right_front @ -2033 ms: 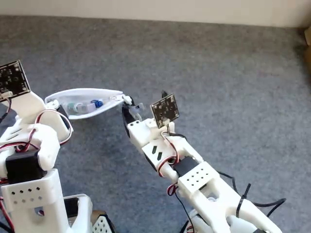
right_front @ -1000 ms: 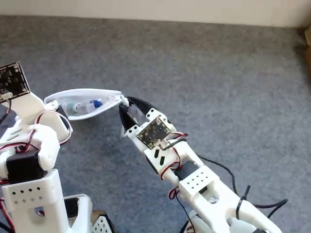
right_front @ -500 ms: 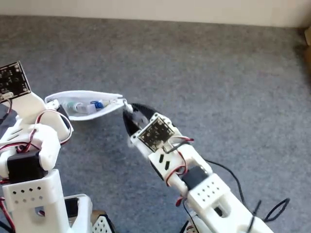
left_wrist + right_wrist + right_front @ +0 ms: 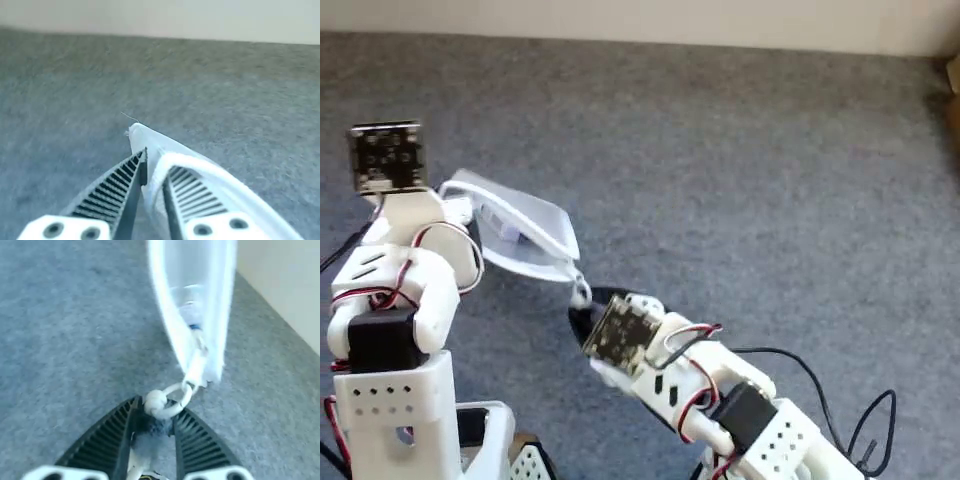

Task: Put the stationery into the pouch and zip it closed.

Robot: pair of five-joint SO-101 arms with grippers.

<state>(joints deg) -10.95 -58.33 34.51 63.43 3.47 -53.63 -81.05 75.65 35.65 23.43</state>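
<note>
Over the grey tabletop [image 4: 770, 150], the translucent pouch [image 4: 525, 235] is stretched between both arms. Its long axis runs from the left tool [image 4: 154, 170] down toward the right tool [image 4: 152, 412]. The left tool is clamped on the pouch's end, apparently anchoring it so the zip can run. The right tool is pinched on the zip pull [image 4: 162, 401]. Stationery [image 4: 189, 315] lies inside.

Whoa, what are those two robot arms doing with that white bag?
They hold a see-through white pouch between them. The left gripper pinches one end. The right gripper grips the zip pull at the other end. The stationery is already inside, showing through the side. Whether the zip is fully shut, I cannot tell.
</note>
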